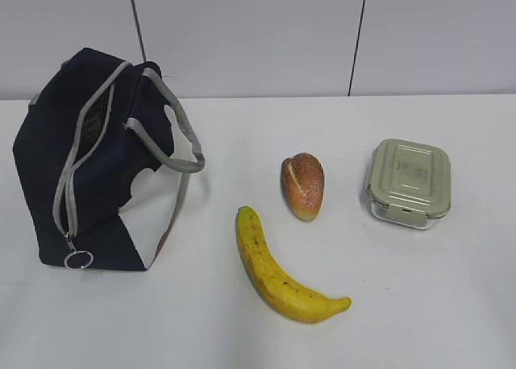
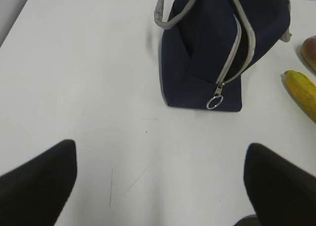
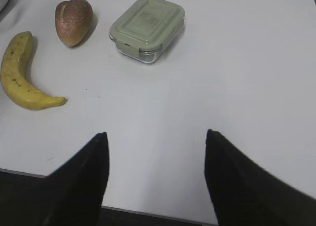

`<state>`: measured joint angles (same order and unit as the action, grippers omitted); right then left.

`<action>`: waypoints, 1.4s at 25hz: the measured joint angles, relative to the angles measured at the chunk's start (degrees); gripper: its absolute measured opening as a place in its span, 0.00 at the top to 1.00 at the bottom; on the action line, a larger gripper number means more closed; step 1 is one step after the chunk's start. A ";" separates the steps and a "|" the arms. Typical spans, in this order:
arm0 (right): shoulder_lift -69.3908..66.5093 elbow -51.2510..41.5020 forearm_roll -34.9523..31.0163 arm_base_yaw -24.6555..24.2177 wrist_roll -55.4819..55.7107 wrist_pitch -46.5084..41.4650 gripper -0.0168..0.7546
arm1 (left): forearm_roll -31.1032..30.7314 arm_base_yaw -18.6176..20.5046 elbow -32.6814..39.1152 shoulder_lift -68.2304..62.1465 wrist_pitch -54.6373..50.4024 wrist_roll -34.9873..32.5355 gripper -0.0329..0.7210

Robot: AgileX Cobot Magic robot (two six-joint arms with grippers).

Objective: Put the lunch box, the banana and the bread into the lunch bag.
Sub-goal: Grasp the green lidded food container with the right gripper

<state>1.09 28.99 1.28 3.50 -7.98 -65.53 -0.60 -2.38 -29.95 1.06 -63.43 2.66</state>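
Navy soft fabric forms the lunch bag [image 1: 89, 163], which is seen in the exterior view standing on the white table [image 1: 419, 304] with its grey zipper partly undone and its metal ring pull [image 1: 78, 259] hanging low. Right of the bag lies the long yellow banana [image 1: 278, 272]; the golden-brown oval bread roll [image 1: 302, 185] is placed just beyond it, and the sage-green-lidded lunch box [image 1: 409, 182] further right.

From the left wrist, the left gripper [image 2: 158, 181] is shown spread wide and empty, short of the bag [image 2: 217, 53].

From the right wrist, the right gripper [image 3: 155, 176] is likewise parted wide, holding nothing, with the lunch box [image 3: 147, 27] well ahead.
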 joint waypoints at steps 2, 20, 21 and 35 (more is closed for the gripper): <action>0.00 0.00 0.00 0.00 0.00 0.00 0.39 | 0.00 0.00 0.00 0.00 0.00 0.00 0.08; 0.00 0.00 0.00 0.00 0.00 0.00 0.39 | 0.05 0.00 -5.37 -6.55 -0.40 0.00 0.18; 0.00 0.00 0.00 0.00 0.00 0.00 0.39 | 0.05 0.00 -6.85 -9.38 -0.29 0.00 0.18; 0.00 0.00 0.00 0.00 0.00 0.00 0.39 | 12.00 0.00 -35.53 -57.94 2.99 -4.82 0.23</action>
<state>1.09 28.99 1.28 3.50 -7.98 -65.53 11.41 -2.38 -65.48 -56.88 -60.45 -2.16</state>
